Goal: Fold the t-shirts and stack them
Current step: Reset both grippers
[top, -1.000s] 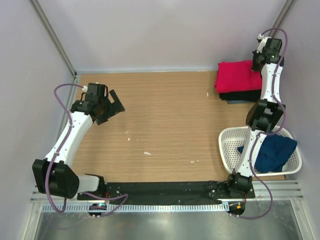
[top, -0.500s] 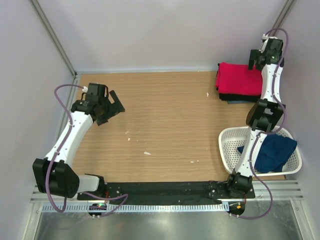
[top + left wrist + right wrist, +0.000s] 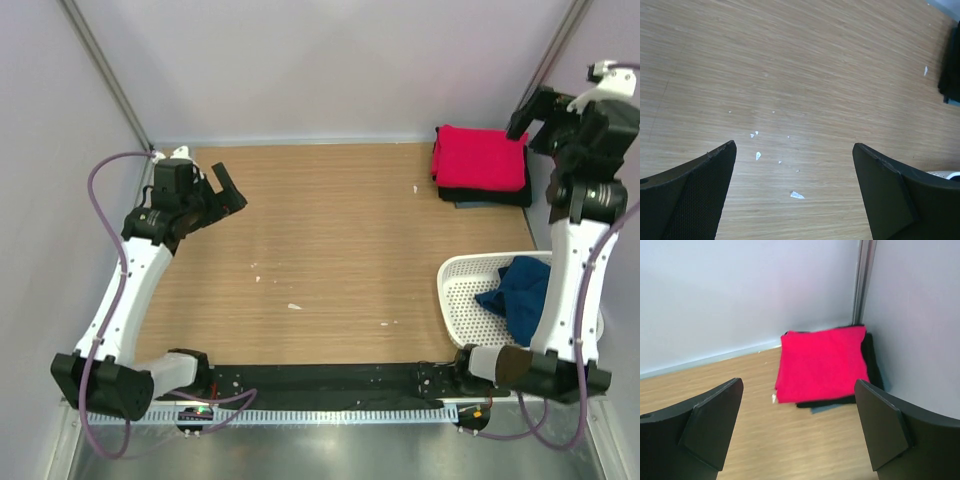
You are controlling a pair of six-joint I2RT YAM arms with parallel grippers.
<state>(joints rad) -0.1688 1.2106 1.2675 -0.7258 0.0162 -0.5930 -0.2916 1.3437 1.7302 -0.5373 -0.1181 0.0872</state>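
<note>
Left gripper (image 3: 222, 190): fingers spread wide, nothing between them, hanging over the far-left part of the light-brown wood-grain table (image 3: 340, 230). Left wrist view shows only bare board and a few small white flecks (image 3: 797, 195) under it.

Far-right corner holds the stack. The bright red cloth t-shirt (image 3: 480, 157) is folded flat on top. The black cloth t-shirt (image 3: 492, 194) is folded under it, its edge showing along the near and right sides. A thin blue-grey strip (image 3: 470, 204) pokes out at the stack's near edge; can't tell what it is.

Right gripper (image 3: 535, 115): released, fingers wide apart, empty, raised above the right edge of the stack and not touching it. Right wrist view looks down on the red top between the two fingertips.

Near right: white perforated plastic basket (image 3: 450, 290), with the dark navy blue cloth t-shirt (image 3: 520, 295) bunched up unfolded inside. The right arm partly hides it.
</note>
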